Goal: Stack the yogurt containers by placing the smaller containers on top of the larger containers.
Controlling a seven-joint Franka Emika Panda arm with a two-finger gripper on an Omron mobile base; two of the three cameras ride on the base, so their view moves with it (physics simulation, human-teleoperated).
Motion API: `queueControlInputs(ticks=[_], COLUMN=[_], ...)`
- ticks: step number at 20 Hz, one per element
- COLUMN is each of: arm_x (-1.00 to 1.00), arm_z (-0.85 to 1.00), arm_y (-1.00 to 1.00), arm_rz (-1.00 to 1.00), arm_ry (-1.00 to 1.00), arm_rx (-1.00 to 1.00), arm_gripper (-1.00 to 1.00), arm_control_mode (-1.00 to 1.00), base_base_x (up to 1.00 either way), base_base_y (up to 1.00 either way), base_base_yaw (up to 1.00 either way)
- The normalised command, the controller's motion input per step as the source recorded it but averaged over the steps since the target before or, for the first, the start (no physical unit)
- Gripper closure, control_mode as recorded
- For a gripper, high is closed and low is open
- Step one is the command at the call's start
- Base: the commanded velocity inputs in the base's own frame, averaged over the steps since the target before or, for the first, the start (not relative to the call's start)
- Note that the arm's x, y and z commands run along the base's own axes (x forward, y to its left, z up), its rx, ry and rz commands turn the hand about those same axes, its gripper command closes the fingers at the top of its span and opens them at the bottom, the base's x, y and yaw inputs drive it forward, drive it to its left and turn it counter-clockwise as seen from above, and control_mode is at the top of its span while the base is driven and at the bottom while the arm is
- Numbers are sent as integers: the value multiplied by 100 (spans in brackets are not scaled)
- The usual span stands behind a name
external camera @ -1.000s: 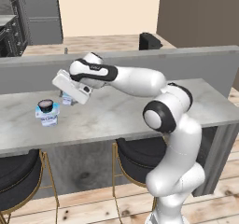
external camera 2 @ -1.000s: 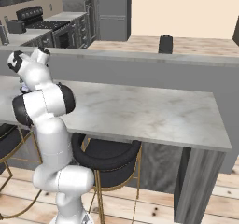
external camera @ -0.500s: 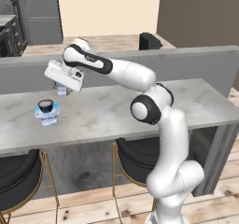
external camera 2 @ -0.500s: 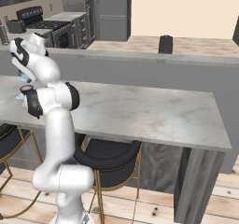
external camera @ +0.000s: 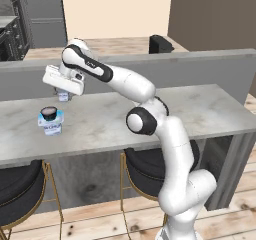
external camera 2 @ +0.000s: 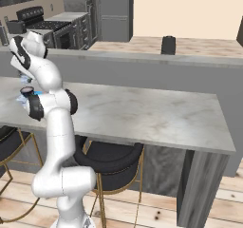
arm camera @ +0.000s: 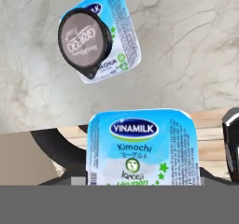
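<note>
The table (external camera: 150, 114) looks like polished pale grey marble, smooth, with fine darker veins. Below the hand (external camera: 62, 95), the tub (external camera: 50, 124) seems glossy printed plastic, pale blue and white; the cup (arm camera: 85, 38) on it has a black plastic rim and a matt brown foil-like lid. In the hand view, the pack (arm camera: 142, 148) between the fingers has a smooth, printed film top. The finger (arm camera: 231, 139) is dark and slightly shiny. The stools (external camera: 20, 199) have matt black seats on thin brass-coloured metal legs. The floor (external camera: 100, 224) is pale wood planks.
</note>
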Motion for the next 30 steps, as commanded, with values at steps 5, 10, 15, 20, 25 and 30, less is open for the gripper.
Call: queueControlInputs(ticks=[5, 10, 15, 20, 25, 30], arm_x=[0, 0, 0, 0, 0, 0], arm_z=[-2, -8, -30, -20, -5, -13], arm_y=[0, 1, 6, 1, 1, 13], arm_rz=[0, 0, 0, 0, 0, 0], arm_ry=[0, 0, 0, 0, 0, 0], arm_rx=[2, 4, 2, 1, 1, 0], arm_gripper=[100, 100, 100, 100, 100, 100], arm_control_mode=[-100, -100, -100, -100, -100, -100], base_base_x=[0, 0, 0, 0, 0, 0], base_base_y=[0, 0, 0, 0, 0, 0], base_base_yaw=[0, 0, 0, 0, 0, 0])
